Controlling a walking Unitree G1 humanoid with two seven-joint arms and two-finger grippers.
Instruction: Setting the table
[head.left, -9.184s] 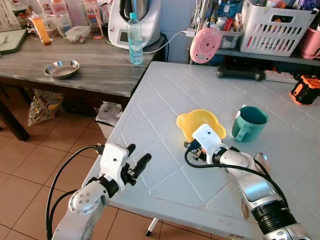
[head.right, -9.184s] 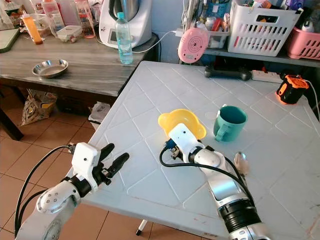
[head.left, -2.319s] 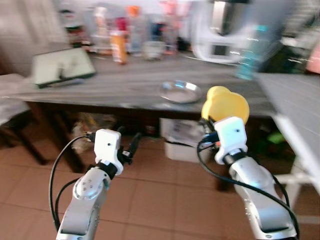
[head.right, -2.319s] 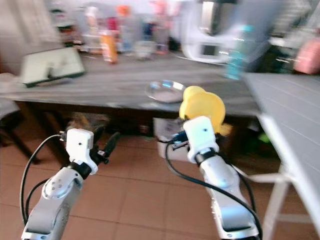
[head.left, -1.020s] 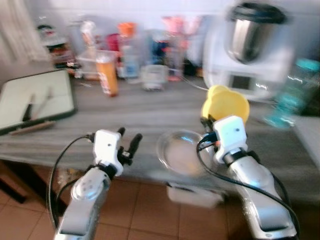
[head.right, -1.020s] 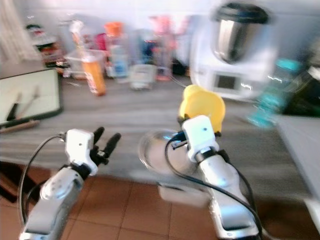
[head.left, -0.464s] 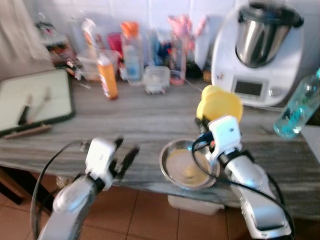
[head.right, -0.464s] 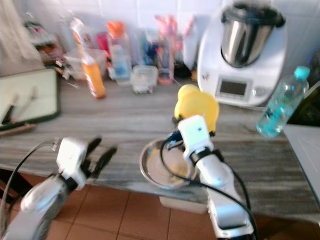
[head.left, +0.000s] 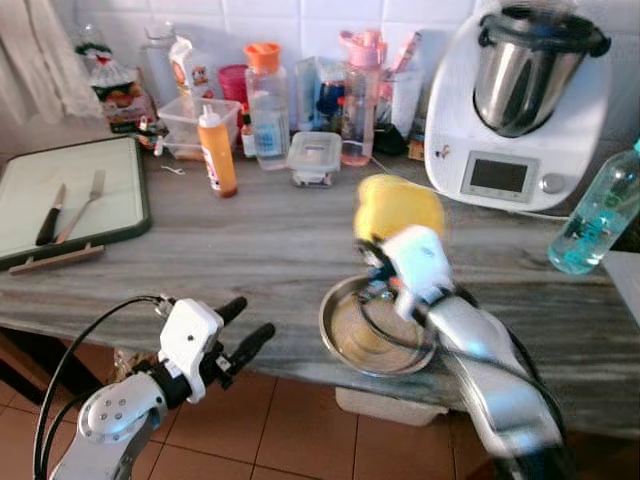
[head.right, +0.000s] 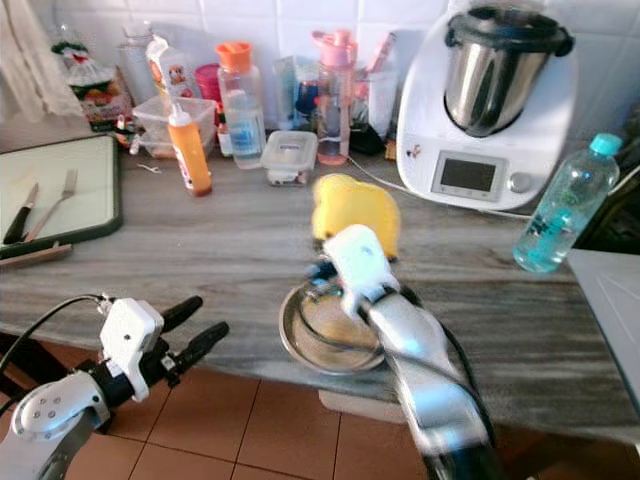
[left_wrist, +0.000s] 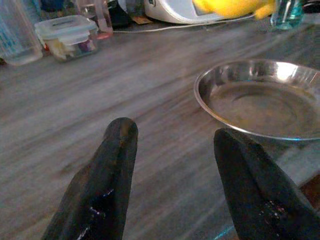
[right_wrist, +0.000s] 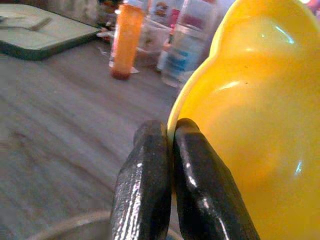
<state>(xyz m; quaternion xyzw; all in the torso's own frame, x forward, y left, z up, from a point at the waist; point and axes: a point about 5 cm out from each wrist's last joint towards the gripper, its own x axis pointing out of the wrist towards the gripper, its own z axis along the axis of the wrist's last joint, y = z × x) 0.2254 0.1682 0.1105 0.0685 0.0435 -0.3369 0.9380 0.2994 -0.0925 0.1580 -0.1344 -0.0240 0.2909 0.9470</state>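
Both black fingers of the right gripper (right_wrist: 167, 145) pinch the rim of the yellow bowl (right_wrist: 250, 130), held above the grey wooden counter (head.left: 250, 250) and seemingly just over the steel dish (head.left: 375, 330), though that arm is blurred. Near the counter's front edge, the left gripper (left_wrist: 172, 150) hovers with its fingers spread apart, holding nothing.
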